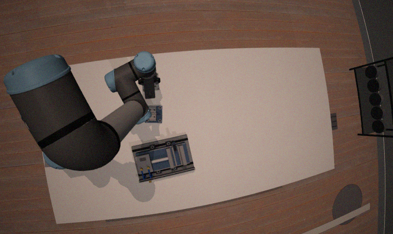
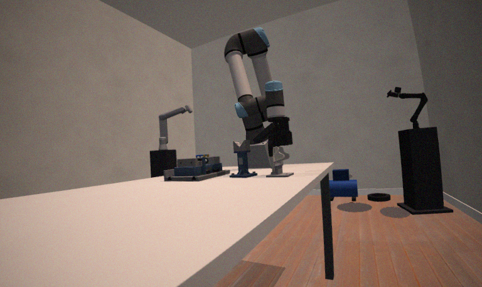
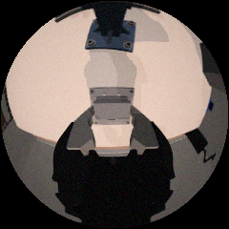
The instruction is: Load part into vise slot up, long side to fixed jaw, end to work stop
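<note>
The part (image 3: 112,111) is a grey block on the infeed stand, whose grey base (image 3: 129,91) (image 2: 284,174) shows behind it. A dark band crosses its far side; I cannot tell if this is the slot. My gripper (image 3: 112,106) (image 2: 272,156) points down with one finger on each side of the part and looks shut on it. The arm hides the part from above. The vise (image 1: 134,150) (image 2: 199,171) stands apart and open. Its fixed jaw (image 1: 182,155) is at the right, its moving jaw (image 1: 170,158) is on the cylinder rod, and the work stop (image 1: 174,146) is near their upper end.
The V-block (image 2: 241,147) tops a blue stand (image 1: 159,115) (image 3: 91,47) between the infeed stand and the vise. Blue air hoses (image 1: 149,173) are on the vise's cylinder side. The arm's forearm (image 1: 123,120) reaches over beside the V-block stand. The white table's edge is near the infeed stand.
</note>
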{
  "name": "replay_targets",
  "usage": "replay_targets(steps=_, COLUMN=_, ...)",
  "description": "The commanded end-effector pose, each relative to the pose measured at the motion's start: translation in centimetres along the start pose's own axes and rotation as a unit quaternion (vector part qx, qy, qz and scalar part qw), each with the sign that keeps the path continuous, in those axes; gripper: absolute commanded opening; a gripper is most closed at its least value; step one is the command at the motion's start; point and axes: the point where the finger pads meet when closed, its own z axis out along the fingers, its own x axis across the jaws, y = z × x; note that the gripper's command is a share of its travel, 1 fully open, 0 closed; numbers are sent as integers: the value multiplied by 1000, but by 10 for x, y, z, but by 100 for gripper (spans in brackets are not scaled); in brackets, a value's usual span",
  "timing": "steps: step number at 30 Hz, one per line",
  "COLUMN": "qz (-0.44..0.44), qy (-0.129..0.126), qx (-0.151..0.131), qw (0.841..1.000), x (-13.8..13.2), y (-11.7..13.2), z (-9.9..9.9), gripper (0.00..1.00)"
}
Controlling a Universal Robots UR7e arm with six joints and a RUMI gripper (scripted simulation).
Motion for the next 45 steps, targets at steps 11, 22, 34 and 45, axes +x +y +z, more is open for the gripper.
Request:
replay_targets(steps=11, qz=0, qy=0, qx=0, qw=1000, x=0, y=0, z=0, gripper=0)
replay_targets(steps=22, qz=0, qy=0, qx=0, qw=1000, x=0, y=0, z=0, gripper=0)
replay_targets(steps=34, qz=0, qy=0, qx=0, qw=1000, x=0, y=0, z=-4, gripper=0)
replay_targets(steps=45, qz=0, qy=0, qx=0, qw=1000, x=0, y=0, z=-15, gripper=0)
